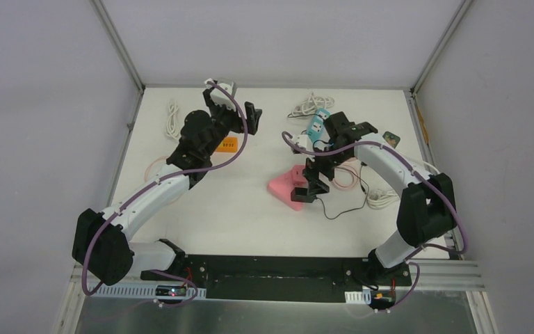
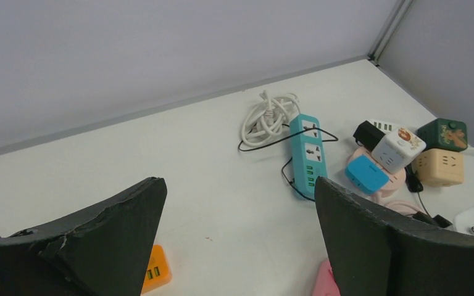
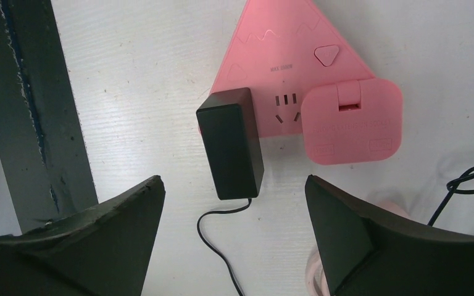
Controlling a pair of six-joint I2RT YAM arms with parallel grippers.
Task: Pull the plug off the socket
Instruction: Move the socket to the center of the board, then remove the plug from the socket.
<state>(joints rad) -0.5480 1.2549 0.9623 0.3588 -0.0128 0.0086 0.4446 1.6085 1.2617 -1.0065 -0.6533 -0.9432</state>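
The socket [image 3: 284, 55] is a flat pink triangle on the white table, also seen in the top view [image 1: 281, 186]. The plug [image 3: 230, 143] is a black rectangular block lying across the socket's lower left edge, its thin black cord [image 3: 213, 234] trailing toward me. Whether its pins sit in the socket cannot be told. My right gripper [image 3: 233, 185] hangs just above the plug's cord end, open, fingers well clear on both sides; from above it is over the socket [image 1: 304, 193]. My left gripper [image 2: 237, 234] is open and empty, far off at the back left [image 1: 243, 115].
A pink square flap [image 3: 352, 120] rests on the socket's right corner. A teal power strip [image 2: 307, 154], a coiled white cable [image 2: 268, 117] and several cube sockets [image 2: 397, 149] lie at the back right. An orange power strip [image 2: 156, 271] sits under the left gripper.
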